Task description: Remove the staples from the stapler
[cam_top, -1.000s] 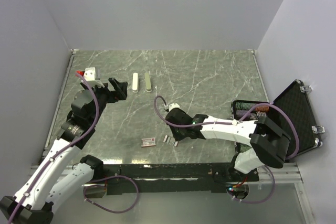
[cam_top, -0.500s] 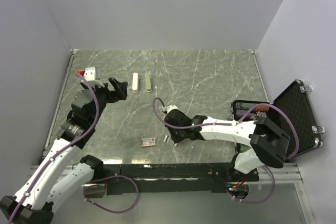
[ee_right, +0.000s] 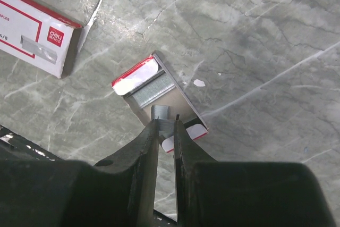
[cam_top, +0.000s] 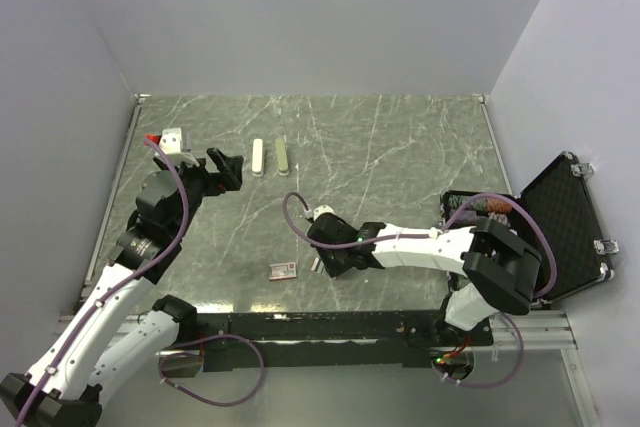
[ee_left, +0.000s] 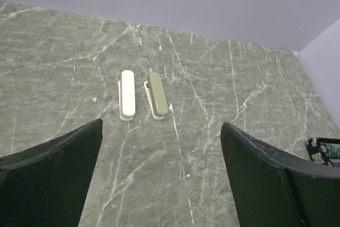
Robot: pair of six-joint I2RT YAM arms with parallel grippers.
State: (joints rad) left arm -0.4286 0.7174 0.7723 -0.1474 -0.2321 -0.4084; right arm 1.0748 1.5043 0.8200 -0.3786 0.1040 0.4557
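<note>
Silvery staple strip (ee_right: 161,112) brought leftward to the card tray (ee_right: 133,77).
Right tool (ee_right: 166,125) clamped on it, above staples (ee_right: 151,91) lying there; left tool (ee_left: 162,176) wide apart, empty. Ready for release.

A robotics lab test cell: bare grey walls (cam_top: 300,17) box in a marbled table (cam_top: 400,147) carrying cabled white arms (cam_top: 425,244)

We count two staplers (ee_left: 127,94). Also one red-and-white box (ee_right: 37,30), one open tray (ee_right: 181,103), one black case (cam_top: 572,219).
</note>
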